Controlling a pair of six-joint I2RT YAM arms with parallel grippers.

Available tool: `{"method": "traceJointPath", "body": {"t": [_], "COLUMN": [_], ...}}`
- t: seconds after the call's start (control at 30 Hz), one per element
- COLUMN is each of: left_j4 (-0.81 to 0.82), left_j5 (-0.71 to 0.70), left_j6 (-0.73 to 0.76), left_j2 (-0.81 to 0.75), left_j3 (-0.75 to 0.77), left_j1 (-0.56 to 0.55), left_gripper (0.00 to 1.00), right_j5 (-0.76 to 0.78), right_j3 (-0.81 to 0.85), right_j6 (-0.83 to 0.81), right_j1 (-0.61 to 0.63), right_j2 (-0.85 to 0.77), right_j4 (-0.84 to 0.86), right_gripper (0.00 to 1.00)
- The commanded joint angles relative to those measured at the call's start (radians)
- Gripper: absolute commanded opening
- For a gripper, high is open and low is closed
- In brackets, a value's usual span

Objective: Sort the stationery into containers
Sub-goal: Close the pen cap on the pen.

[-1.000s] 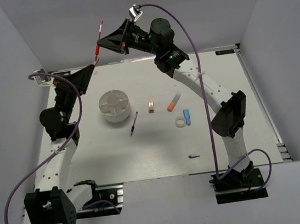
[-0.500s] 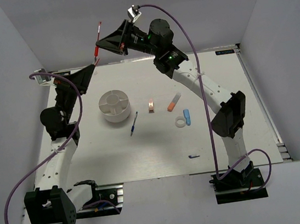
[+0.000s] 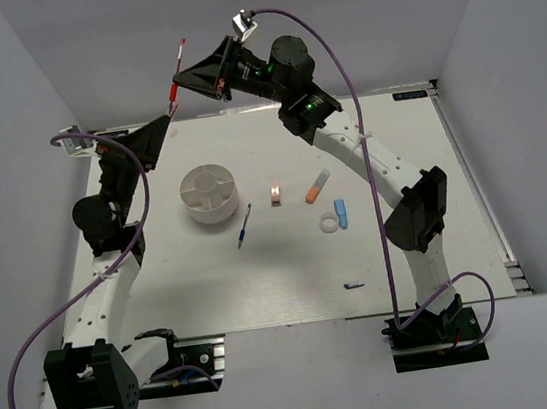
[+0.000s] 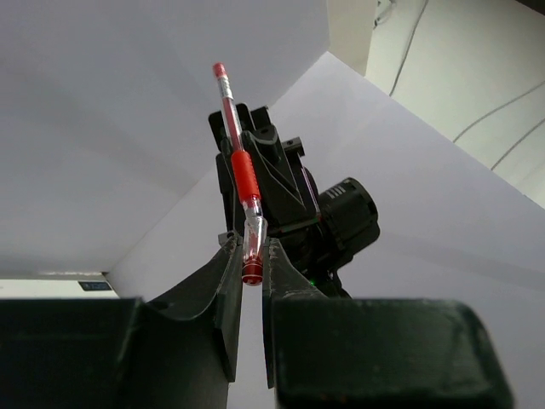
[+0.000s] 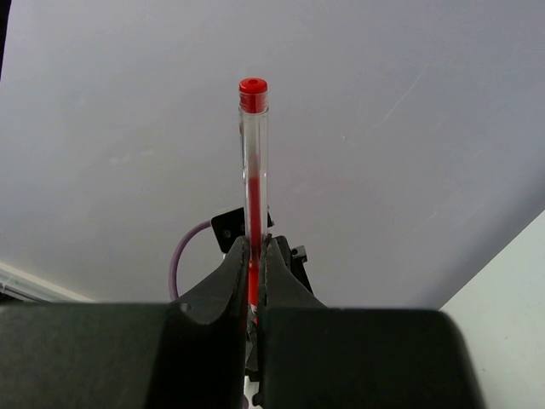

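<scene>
The thin red pen (image 3: 181,59) hangs in the air above the table's far left, tilted nearly upright. My left gripper (image 3: 170,118) is shut on its lower end, where the red end cap (image 4: 251,273) sits between the fingertips (image 4: 230,260). My right gripper (image 3: 178,81) is shut on the pen's middle, and the barrel (image 5: 254,153) sticks up past its fingers (image 5: 238,256). The round white divided tub (image 3: 210,195) stands on the table below. A blue pen (image 3: 244,225), tan clip (image 3: 276,194), orange-white stick (image 3: 318,187), white ring (image 3: 330,223) and light-blue eraser (image 3: 341,213) lie to its right.
A tiny dark cap (image 3: 354,284) lies near the front right of the white table (image 3: 263,276). Grey walls enclose the table at the back and both sides. The right arm's elbow (image 3: 417,208) reaches over the table's right part.
The right arm has edged very slightly left with the pen; both grippers hold the red pen as before.
</scene>
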Motion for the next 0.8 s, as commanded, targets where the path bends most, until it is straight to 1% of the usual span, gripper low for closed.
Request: {"method": "traceJointPath", "body": {"t": [0.0, 0.07, 0.13, 0.17, 0.27, 0.5, 0.63, 0.77], "left_j4": [-0.094, -0.095, -0.121, -0.139, -0.162, -0.153, -0.145, -0.151], "left_j5": [-0.108, -0.138, -0.157, -0.192, -0.229, -0.191, -0.160, -0.168], "left_j6": [0.056, 0.103, 0.123, 0.124, 0.124, 0.105, 0.105, 0.101], "left_j2": [-0.002, -0.004, -0.014, -0.017, -0.011, 0.004, 0.001, 0.004], "left_j3": [0.036, 0.038, 0.045, 0.050, 0.058, 0.064, 0.058, 0.051], "left_j1": [0.004, 0.004, 0.004, 0.004, 0.004, 0.004, -0.011, -0.020], "left_gripper": [0.00, 0.00, 0.00, 0.00, 0.00, 0.00, 0.00, 0.00], "right_j5": [-0.011, 0.006, 0.024, 0.032, 0.064, 0.042, 0.017, -0.003], "right_j3": [0.027, 0.049, 0.067, 0.066, 0.003, 0.013, -0.002, -0.031], "right_j6": [0.004, -0.006, -0.013, -0.013, 0.010, -0.003, -0.034, -0.046], "right_j1": [0.038, 0.038, 0.042, 0.042, 0.053, 0.075, 0.075, 0.079], "right_j2": [-0.030, -0.017, -0.005, -0.004, -0.020, -0.004, -0.010, -0.019], "right_j4": [0.035, 0.018, -0.003, -0.008, 0.048, 0.113, 0.118, 0.137], "right_gripper": [0.00, 0.00, 0.00, 0.00, 0.00, 0.00, 0.00, 0.00]}}
